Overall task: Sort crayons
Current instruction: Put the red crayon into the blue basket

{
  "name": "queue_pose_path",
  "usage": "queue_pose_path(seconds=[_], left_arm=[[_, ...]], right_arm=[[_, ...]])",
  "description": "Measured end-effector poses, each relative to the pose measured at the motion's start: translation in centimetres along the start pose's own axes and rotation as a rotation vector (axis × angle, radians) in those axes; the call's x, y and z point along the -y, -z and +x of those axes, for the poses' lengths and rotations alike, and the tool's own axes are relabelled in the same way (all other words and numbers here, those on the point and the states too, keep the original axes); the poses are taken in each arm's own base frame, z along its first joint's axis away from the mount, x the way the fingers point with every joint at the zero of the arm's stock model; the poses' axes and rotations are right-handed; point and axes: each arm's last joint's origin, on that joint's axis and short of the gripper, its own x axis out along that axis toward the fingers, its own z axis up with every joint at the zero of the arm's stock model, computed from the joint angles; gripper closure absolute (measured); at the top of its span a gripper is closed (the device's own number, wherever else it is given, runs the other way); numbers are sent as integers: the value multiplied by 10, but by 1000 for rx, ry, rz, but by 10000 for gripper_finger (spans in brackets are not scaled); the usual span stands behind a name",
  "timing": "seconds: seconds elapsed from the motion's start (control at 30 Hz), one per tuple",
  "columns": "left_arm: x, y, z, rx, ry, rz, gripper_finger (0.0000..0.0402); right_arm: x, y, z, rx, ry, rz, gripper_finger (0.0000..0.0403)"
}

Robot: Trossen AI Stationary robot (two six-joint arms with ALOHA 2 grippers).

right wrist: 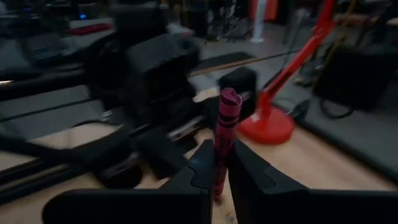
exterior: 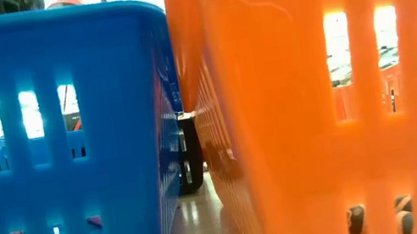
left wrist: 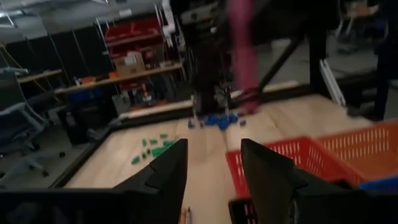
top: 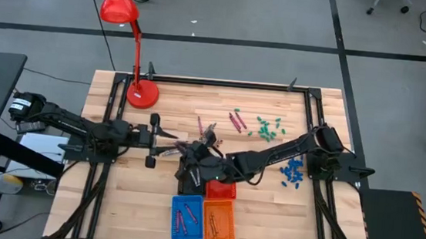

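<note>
A maroon-pink crayon (right wrist: pixel 225 134) stands between the fingers of my right gripper (right wrist: pixel 221 158), which is shut on it above the table's middle (top: pixel 192 158). In the left wrist view the same crayon (left wrist: pixel 241 53) shows blurred, ahead of and above the open fingers of my left gripper (left wrist: pixel 214 168). That gripper (top: pixel 174 142) reaches in from the table's left and holds nothing. More crayons (top: pixel 236 121) lie loose on the far middle of the table. Others lie in the blue basket (top: pixel 185 217) and the orange basket (top: pixel 218 220). My right gripper pinches the crayon's lower part (right wrist: pixel 219 167) between its two fingers. The fingers come about level from the table's right and lie across the crayon. The crayon stands roughly upright, its upper end (right wrist: pixel 230 98) rising past the fingertips, lifted clear of the table.
A red basket (top: pixel 221 189) sits just beyond the blue and orange ones, near my grippers. Green pieces (top: pixel 268 128) and blue pieces (top: pixel 293 171) lie at the right. A red desk lamp (top: pixel 143 92) stands at the far left. In the low view, the blue basket (exterior: pixel 58 143) and orange basket (exterior: pixel 334 95) fill the picture.
</note>
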Motion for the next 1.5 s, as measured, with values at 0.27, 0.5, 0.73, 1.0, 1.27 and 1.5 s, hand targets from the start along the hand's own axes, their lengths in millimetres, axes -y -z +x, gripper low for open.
queue_pose_path(seconds=[0.27, 0.5, 0.73, 1.0, 1.27, 1.5], left_arm=[[2, 16, -1, -163, 8, -49, 239], [6, 37, -7, -391, 19, -151, 239], [6, 39, -8, -412, 15, -175, 239], [5, 39, -8, -417, -16, -195, 239], [5, 37, -8, -393, -14, -175, 239], [4, 32, -6, -334, -15, -163, 239]], right_arm=[[-18, 14, -17, -159, -224, 161, 364], [-29, 31, -33, -401, -342, 334, 364], [-48, 43, -59, -430, -332, 358, 364], [-66, 96, -52, -554, -293, 421, 364], [-74, 110, -58, -642, -295, 503, 364], [-73, 118, -62, -726, -270, 514, 364]])
